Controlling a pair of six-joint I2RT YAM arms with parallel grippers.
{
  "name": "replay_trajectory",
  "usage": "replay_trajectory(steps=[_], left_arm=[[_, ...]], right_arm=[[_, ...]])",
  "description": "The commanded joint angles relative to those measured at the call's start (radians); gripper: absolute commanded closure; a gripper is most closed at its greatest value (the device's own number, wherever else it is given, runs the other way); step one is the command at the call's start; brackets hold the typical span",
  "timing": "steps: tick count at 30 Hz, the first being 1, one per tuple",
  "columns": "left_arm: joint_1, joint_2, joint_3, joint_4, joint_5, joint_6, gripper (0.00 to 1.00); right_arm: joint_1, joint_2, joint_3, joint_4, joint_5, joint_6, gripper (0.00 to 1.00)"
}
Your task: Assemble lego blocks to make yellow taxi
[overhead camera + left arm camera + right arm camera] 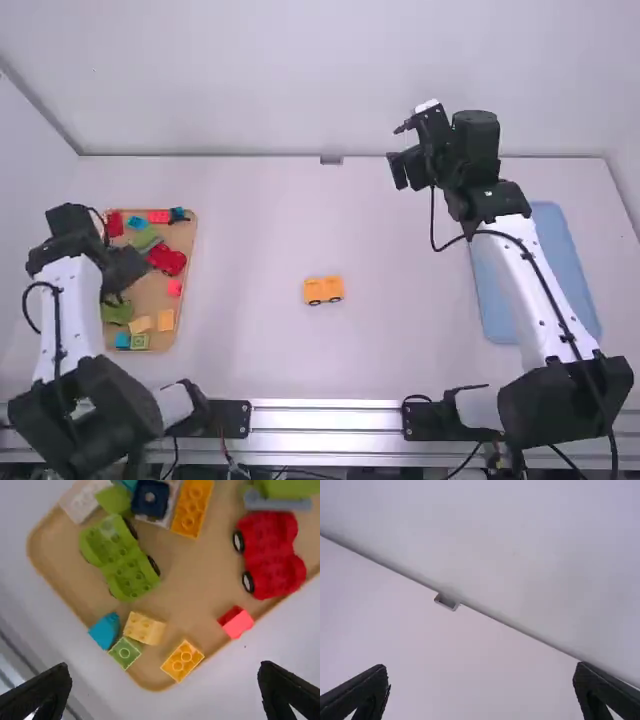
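High view, 12 o'clock pointing away from the arms' bases: a yellow car base [323, 290] sits near the center of the white table [250, 230], its dark wheels showing on its 6 o'clock side. At 9 o'clock, the left gripper [125, 268] hangs over a tan tray [188, 238] of assorted blocks. At 1 o'clock from the car base, the right gripper [402, 170] is raised near the back wall [250, 80]; a blue mat [540, 260] lies at 3 o'clock.

Left wrist view: the gripper's fingers are spread wide, with nothing held. In the tray, an orange-yellow brick [182, 661] lies near one rim, between a small red brick [235, 621] and a pale yellow brick [144, 628]. The pale one is just beside a green brick [125, 652] and a blue piece [105, 630]. Farther in are a lime car base [120, 557], a red car base [270, 555] and a longer orange brick [192, 505], which adjoins a navy piece [150, 499].

Right wrist view: the fingers stand wide apart and empty, facing the seam where table meets wall, with a small gray bracket [447, 601] at the joint.
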Motion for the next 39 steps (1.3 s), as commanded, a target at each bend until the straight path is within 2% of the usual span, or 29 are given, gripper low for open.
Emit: replay_trajectory(steps=[1, 3, 7, 14, 19, 21, 25, 29, 37, 39], left_arm=[[0.031, 0.042, -0.037, 0.027, 0.203, 0.217, 0.01], [0.035, 0.083, -0.065, 0.071, 0.232, 0.254, 0.01], [0.025, 0.133, -0.113, 0.101, 0.170, 0.333, 0.01], [0.025, 0.227, -0.165, 0.109, 0.172, 0.449, 0.01], [0.024, 0.280, -0.165, 0.117, 0.180, 0.443, 0.01], [0.024, 0.300, -0.166, 0.113, 0.178, 0.444, 0.13], [0.024, 0.319, -0.166, 0.121, 0.180, 0.447, 0.26], [0.024, 0.319, -0.183, 0.131, 0.179, 0.472, 0.31], [0.024, 0.319, -0.199, 0.147, 0.180, 0.481, 0.33], [0.024, 0.319, -0.199, 0.140, 0.180, 0.490, 0.37]], right_arm=[[0.005, 0.007, 0.035, 0.003, -0.005, 0.001, 0.02], [0.005, 0.007, 0.035, 0.006, -0.005, 0.001, 0.02], [0.005, 0.007, 0.035, 0.024, -0.006, 0.004, 0.02], [0.005, 0.007, 0.035, 0.048, -0.006, 0.004, 0.02], [0.005, 0.007, 0.035, 0.048, -0.006, 0.005, 0.02], [0.006, 0.007, 0.035, 0.048, -0.005, 0.005, 0.02], [0.006, 0.007, 0.035, 0.048, -0.006, 0.005, 0.02], [0.005, 0.007, 0.035, 0.049, -0.009, 0.040, 0.02], [0.006, 0.007, 0.035, 0.056, -0.009, 0.091, 0.02], [0.006, 0.007, 0.035, 0.057, -0.010, 0.091, 0.02]])
